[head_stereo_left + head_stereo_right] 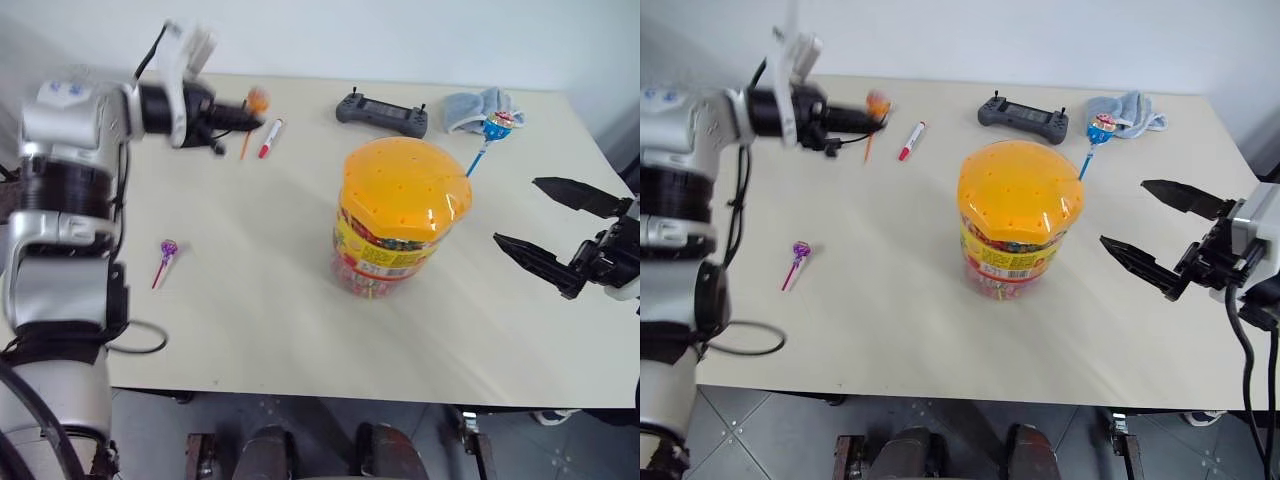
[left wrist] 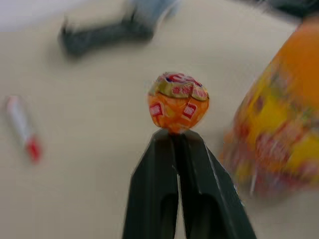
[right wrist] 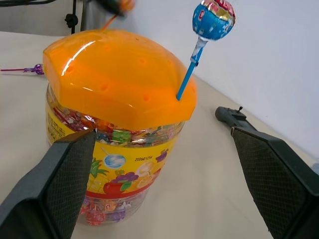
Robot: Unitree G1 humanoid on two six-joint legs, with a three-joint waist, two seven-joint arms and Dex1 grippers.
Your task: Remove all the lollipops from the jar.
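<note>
Jaws: my left gripper pinches the orange lollipop just under its head; right gripper gapes beside the jar. Blue lollipop's stick is thin and light, so I'd grip it low.

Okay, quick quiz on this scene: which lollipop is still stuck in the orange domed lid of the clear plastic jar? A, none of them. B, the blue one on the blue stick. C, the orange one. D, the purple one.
B: the blue lollipop stands with its stick in a hole of the clear plastic jar's orange domed lid; the purple lollipop lies on the table and the orange lollipop is in the left gripper.
</note>
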